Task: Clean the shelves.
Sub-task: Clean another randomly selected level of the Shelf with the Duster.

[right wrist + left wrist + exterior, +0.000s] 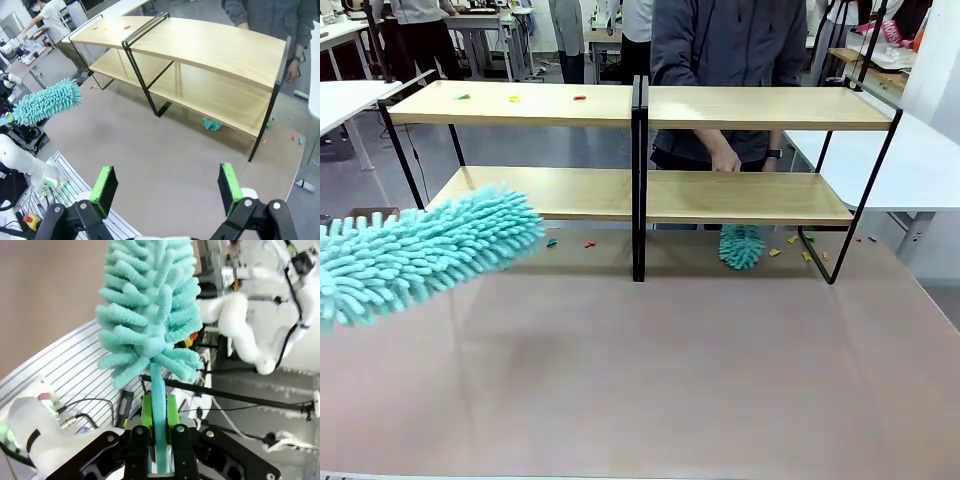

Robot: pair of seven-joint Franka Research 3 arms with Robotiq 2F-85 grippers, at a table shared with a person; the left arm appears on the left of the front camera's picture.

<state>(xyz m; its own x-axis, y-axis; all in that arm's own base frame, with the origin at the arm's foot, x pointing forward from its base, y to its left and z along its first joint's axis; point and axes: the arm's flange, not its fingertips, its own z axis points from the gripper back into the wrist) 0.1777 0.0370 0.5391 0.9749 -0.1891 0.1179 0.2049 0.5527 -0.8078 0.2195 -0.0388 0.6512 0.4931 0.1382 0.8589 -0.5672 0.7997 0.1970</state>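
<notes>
From the front, the shelves stand across the far half of the table: two wooden tiers on a thin black frame with a central upright. A person stands right behind them, with a hand at the back edge of the lower tier. Small coloured scraps lie on the top left board, and more lie on the table under and beside the rack. A teal duster shows at the left, its fluffy head in the air near the lower left board but apart from it. A second duster shows under the lower right board, down by the table. In the left wrist view the left gripper is clenched on the duster's flat handle, green pads pressed to both sides, the head pointing away. In the right wrist view the right gripper hangs high over the table with its jaws released, wide apart and holding nothing, the shelves well ahead of it. The rack looks stiff but light. Its boards are hard and smooth, so scraps should slide off readily, while a firm push could shift or tip the thin frame. It wants brushing rather than gripping; if it needs steadying, the central upright or a corner post seems the place to hold.
</notes>
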